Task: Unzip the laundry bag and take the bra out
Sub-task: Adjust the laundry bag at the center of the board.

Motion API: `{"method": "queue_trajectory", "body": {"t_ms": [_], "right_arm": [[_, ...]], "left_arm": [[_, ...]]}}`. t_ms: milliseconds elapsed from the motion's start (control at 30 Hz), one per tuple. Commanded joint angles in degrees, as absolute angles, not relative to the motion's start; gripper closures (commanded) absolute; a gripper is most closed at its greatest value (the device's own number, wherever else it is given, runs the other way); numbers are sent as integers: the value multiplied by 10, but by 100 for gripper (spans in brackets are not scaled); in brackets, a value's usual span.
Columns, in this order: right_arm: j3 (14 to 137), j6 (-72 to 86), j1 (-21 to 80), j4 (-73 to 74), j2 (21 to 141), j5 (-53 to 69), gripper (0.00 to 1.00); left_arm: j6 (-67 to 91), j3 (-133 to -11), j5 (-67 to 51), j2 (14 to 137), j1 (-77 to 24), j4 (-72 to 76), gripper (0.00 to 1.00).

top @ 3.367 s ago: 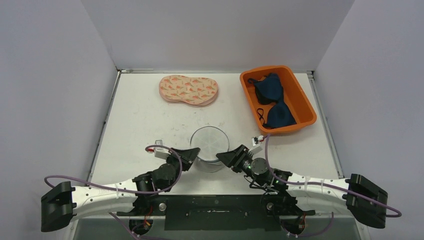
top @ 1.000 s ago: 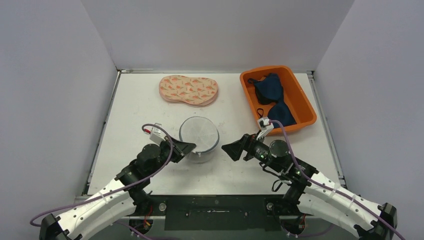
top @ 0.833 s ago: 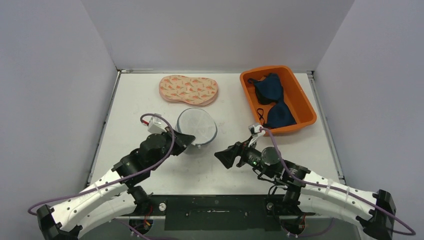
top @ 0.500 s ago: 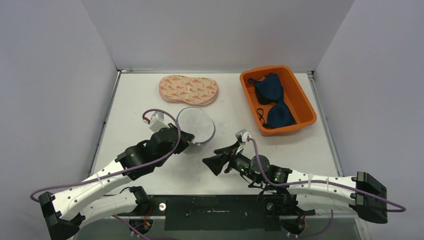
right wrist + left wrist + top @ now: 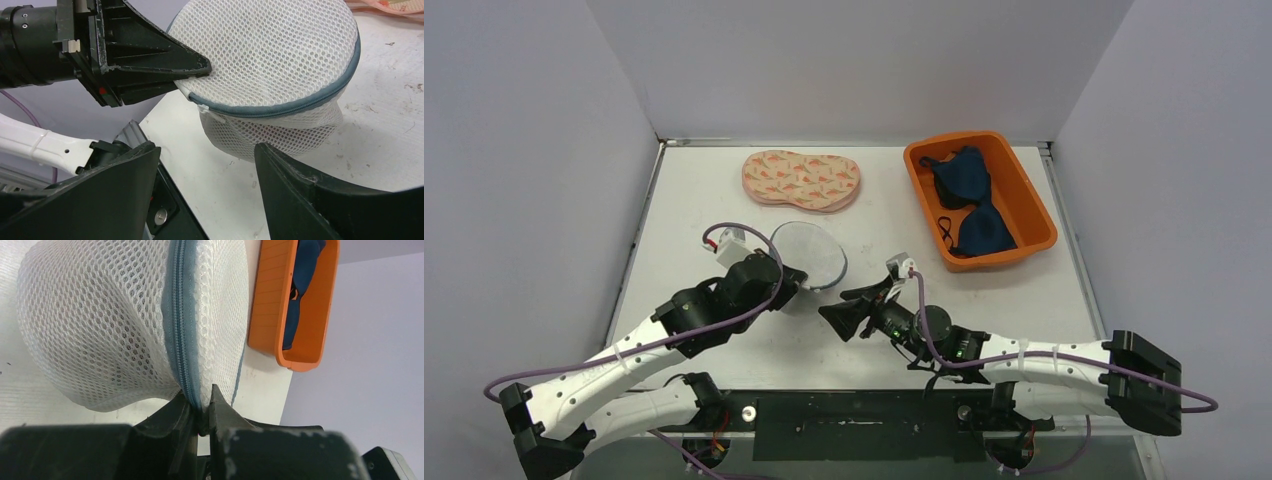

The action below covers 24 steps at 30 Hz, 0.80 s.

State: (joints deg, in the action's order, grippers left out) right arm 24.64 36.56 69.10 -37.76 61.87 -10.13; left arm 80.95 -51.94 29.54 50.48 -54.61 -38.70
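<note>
The laundry bag [image 5: 810, 255] is a round white mesh pouch with a grey-blue zipper [image 5: 285, 106] round its rim; it is tilted and lifted on its left side. My left gripper [image 5: 790, 282] is shut on the bag's zipper seam [image 5: 180, 320], the fabric pinched between its fingertips [image 5: 200, 402]. My right gripper [image 5: 834, 316] stands open just right of and below the bag, its fingers apart with bare table between them [image 5: 206, 150]. A small white zipper tab [image 5: 202, 107] shows at the seam. The bra is hidden behind the mesh; only a faint reddish tint [image 5: 280, 132] shows.
An orange bin [image 5: 1036, 208] at the back right holds dark blue garments [image 5: 969, 185]. A pink patterned padded piece [image 5: 802, 178] lies at the back centre. Grey walls close in the table on three sides.
My left arm has carried the bag back and to the left. My right arm has swung left and up toward the bag, and its jaws have widened.
</note>
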Motion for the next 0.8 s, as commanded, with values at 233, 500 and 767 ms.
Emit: {"method": "queue_trajectory", "body": {"t_ms": [233, 500, 767], "right_arm": [[264, 368, 695, -469, 622, -98, 10], [284, 390, 691, -417, 627, -91, 12], [270, 400, 692, -455, 636, -80, 29]], "left_arm": [[836, -534, 314, 490, -544, -376, 100], [834, -537, 294, 493, -540, -365, 100], [831, -530, 279, 498, -539, -343, 100]]}}
